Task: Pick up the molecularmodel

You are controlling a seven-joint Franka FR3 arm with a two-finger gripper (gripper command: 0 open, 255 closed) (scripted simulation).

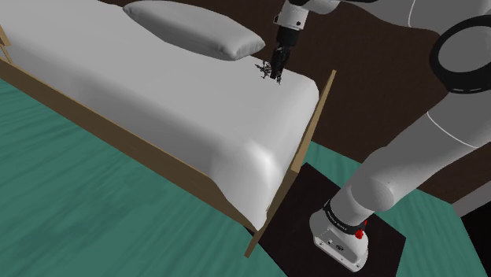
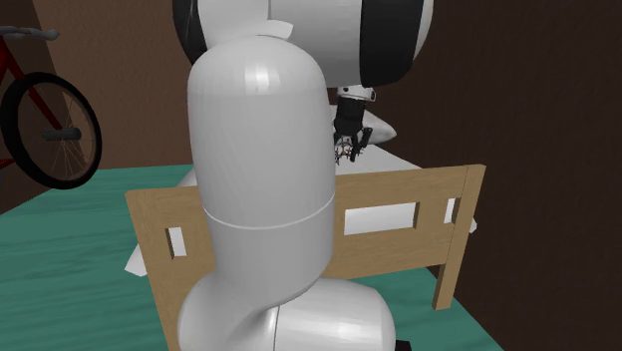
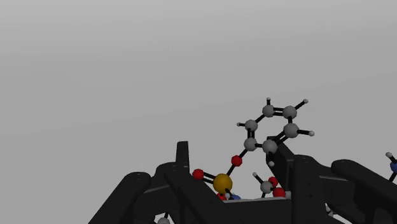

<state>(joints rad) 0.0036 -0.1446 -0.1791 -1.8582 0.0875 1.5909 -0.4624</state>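
The all-black two-finger gripper (image 3: 232,159) is open around the small ball-and-stick molecular model (image 3: 270,127) of grey, red and yellow spheres, its fingers well apart. The model sits at the white mattress (image 1: 157,86), near its far right corner, right of the white pillow (image 1: 197,27) and close to the wooden footboard (image 1: 315,118).

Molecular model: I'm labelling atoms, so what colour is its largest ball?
Its largest ball is mustard yellow; best in wrist view.

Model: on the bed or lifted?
Apparently on the bed: shoulder view shows the model against the mattress at the gripper, no gap visible.
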